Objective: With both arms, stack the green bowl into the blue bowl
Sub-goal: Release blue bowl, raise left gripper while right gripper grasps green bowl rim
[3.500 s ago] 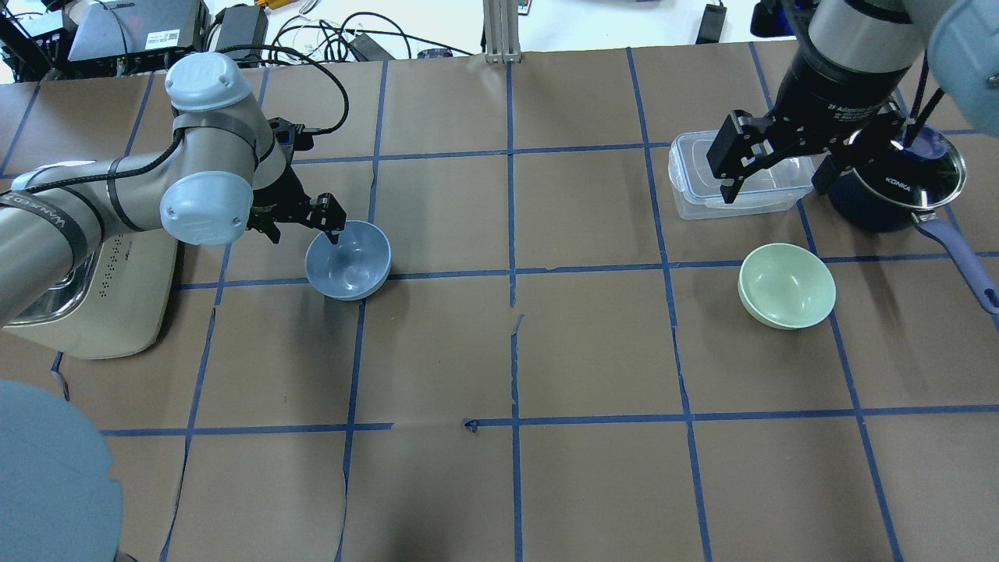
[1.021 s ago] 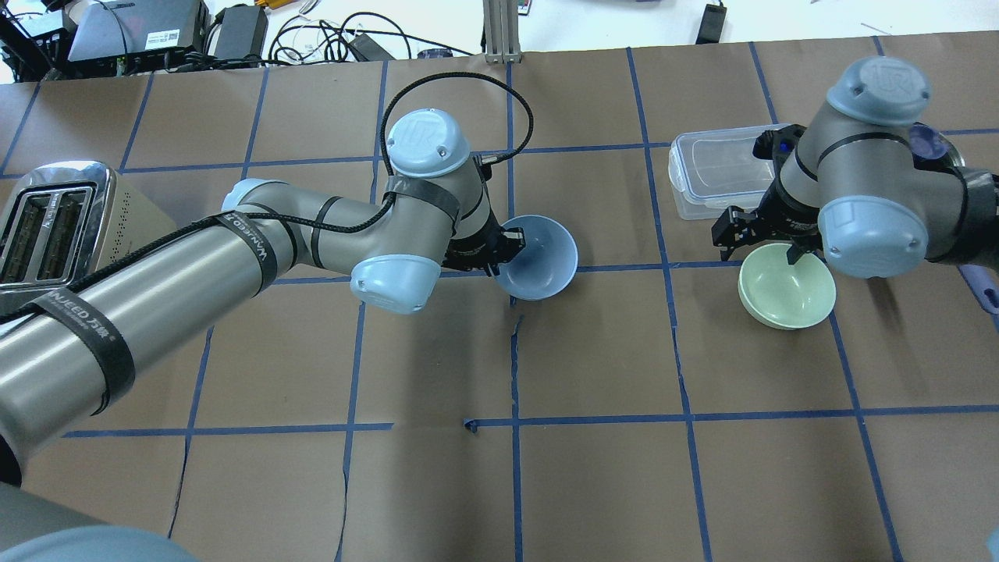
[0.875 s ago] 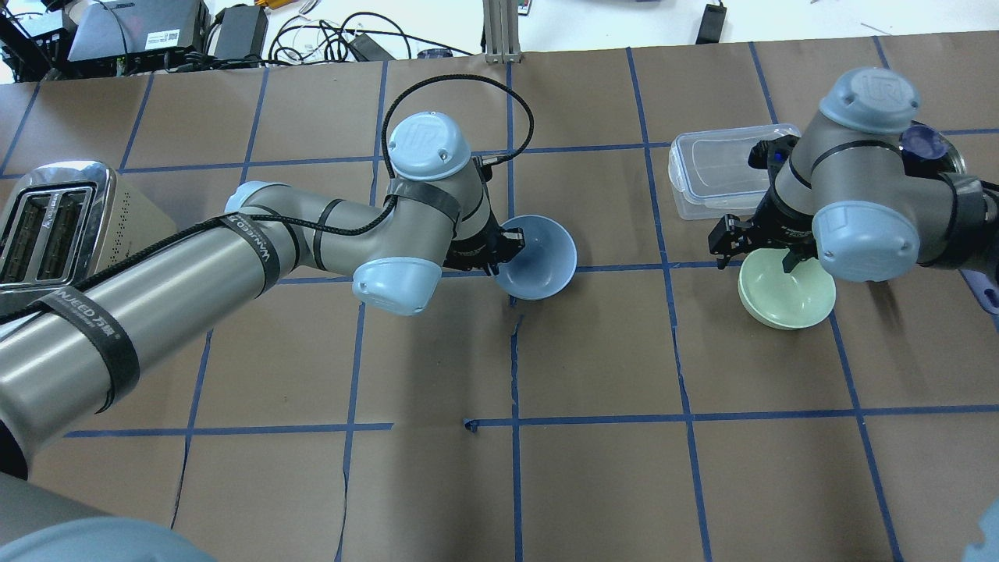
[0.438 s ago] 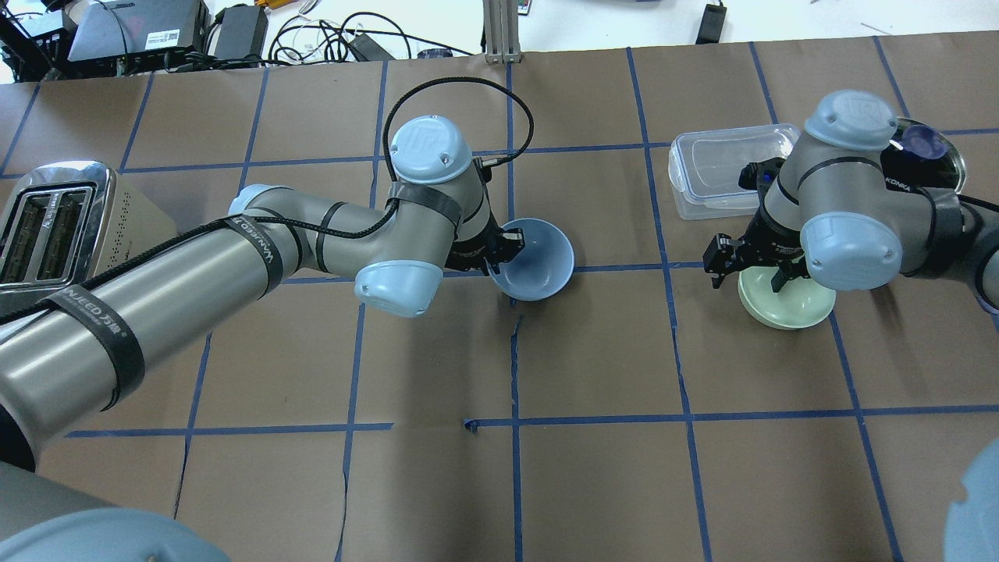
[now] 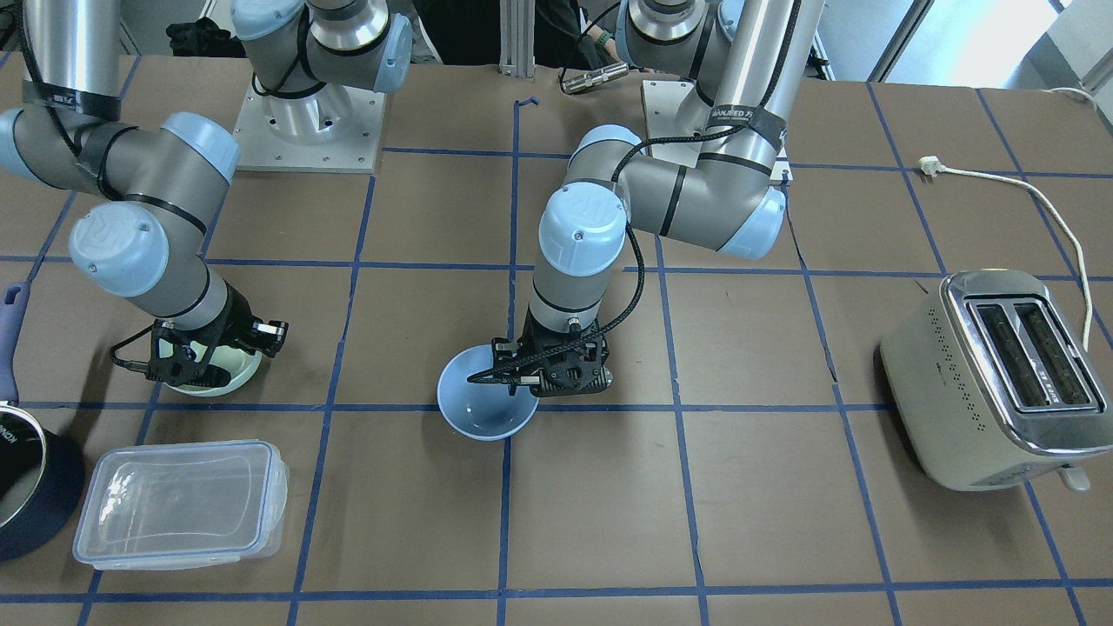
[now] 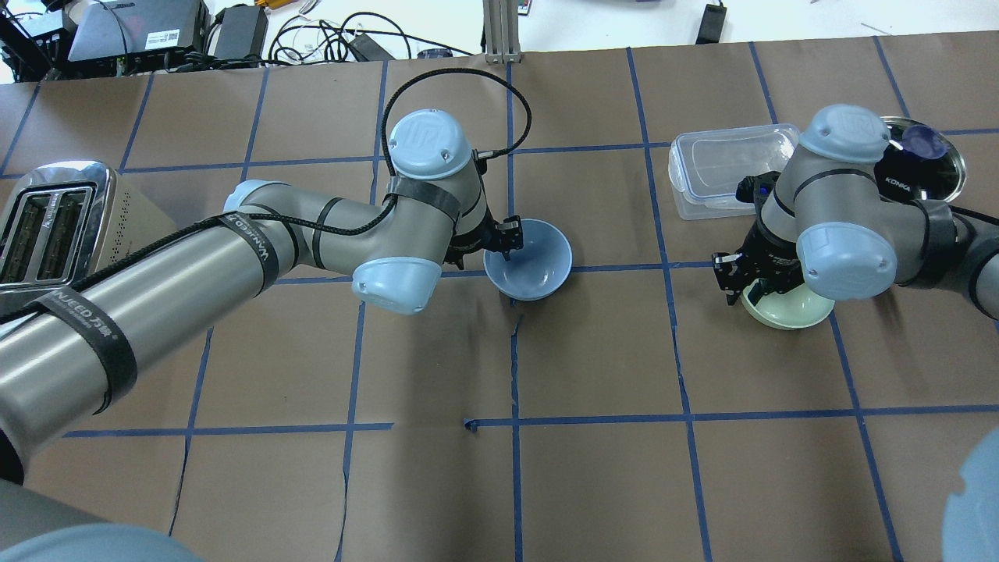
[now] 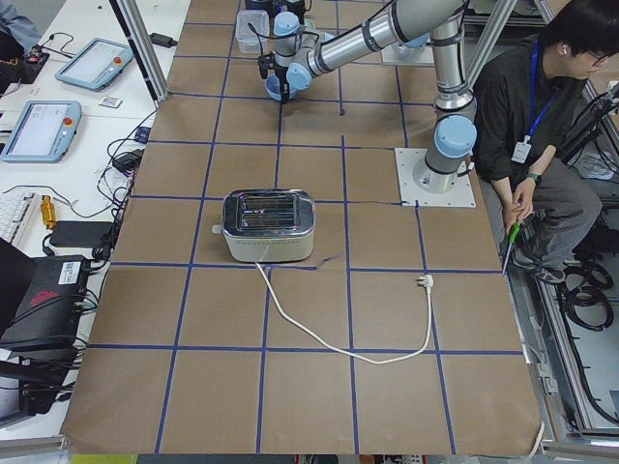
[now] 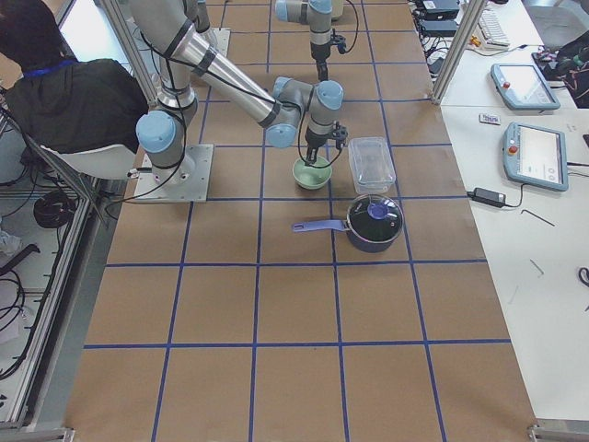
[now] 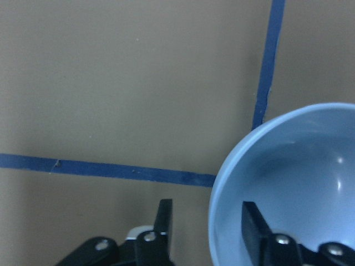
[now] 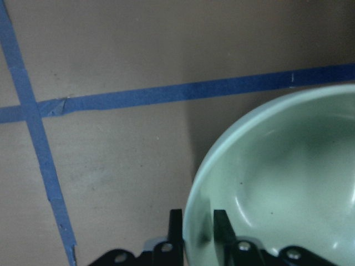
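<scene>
The blue bowl (image 6: pixel 538 269) sits level on the table near the centre; it also shows in the front view (image 5: pixel 478 416) and the left wrist view (image 9: pixel 299 183). My left gripper (image 6: pixel 499 246) (image 9: pixel 207 206) is open and straddles the bowl's rim, one finger inside and one outside, not touching it. The green bowl (image 6: pixel 790 314) (image 5: pixel 236 376) sits on the table at the right. My right gripper (image 6: pixel 741 287) (image 10: pixel 197 213) is closing on its rim (image 10: pixel 194 183), one finger inside and one outside.
A toaster (image 6: pixel 47 226) stands at the far left with its cord (image 5: pixel 1043 200) trailing behind it. A clear lidded container (image 6: pixel 730 168) and a dark navy pot (image 6: pixel 921 160) with a long handle stand just behind the green bowl.
My left arm carried the blue bowl from the left to the centre, lowered it level and opened its jaws. My right gripper came down onto the green bowl's rim and is closing.
</scene>
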`<state>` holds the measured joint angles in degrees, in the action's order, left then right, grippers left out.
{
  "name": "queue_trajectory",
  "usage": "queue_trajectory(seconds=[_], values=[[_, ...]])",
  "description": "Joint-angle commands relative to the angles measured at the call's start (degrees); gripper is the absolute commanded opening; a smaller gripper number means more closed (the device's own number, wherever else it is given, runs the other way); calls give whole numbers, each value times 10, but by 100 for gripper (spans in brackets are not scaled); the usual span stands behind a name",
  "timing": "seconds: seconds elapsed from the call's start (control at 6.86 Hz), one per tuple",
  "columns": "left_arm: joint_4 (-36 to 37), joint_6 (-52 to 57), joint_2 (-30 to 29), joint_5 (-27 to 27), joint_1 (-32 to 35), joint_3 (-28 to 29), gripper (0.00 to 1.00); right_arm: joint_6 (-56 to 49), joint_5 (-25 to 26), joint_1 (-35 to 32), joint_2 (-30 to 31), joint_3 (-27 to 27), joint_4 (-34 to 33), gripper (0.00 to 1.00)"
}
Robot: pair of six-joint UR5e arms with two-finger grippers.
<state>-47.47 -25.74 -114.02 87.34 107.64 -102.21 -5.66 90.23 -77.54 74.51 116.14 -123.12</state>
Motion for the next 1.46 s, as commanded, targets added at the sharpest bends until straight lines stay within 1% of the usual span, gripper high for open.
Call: queue_trajectory(seconds=[0.0,0.15,0.29,0.44,0.58,0.73,0.88,1.02,1.17,1.31], values=[[-40,60,49,44,-29,11,100,20,1,0,5,-5,1,0],[-106,100,86,51,-55,17,100,21,8,-1,7,-18,6,0],[-145,162,120,59,-82,19,100,24,8,-1,14,-38,12,0],[-215,188,161,59,-107,21,100,46,8,-4,24,-62,37,0],[-269,220,203,60,-135,40,100,87,3,-13,28,-91,67,0],[-366,221,222,56,-154,90,100,108,3,-36,27,-128,98,0],[-417,222,224,53,-161,136,100,168,0,-74,18,-165,110,0],[-418,220,219,51,-155,151,100,238,0,-117,6,-188,119,0],[-405,222,216,50,-159,156,100,280,0,-155,-9,-206,117,0],[-403,223,216,50,-167,152,100,286,6,-188,-36,-237,120,0]])
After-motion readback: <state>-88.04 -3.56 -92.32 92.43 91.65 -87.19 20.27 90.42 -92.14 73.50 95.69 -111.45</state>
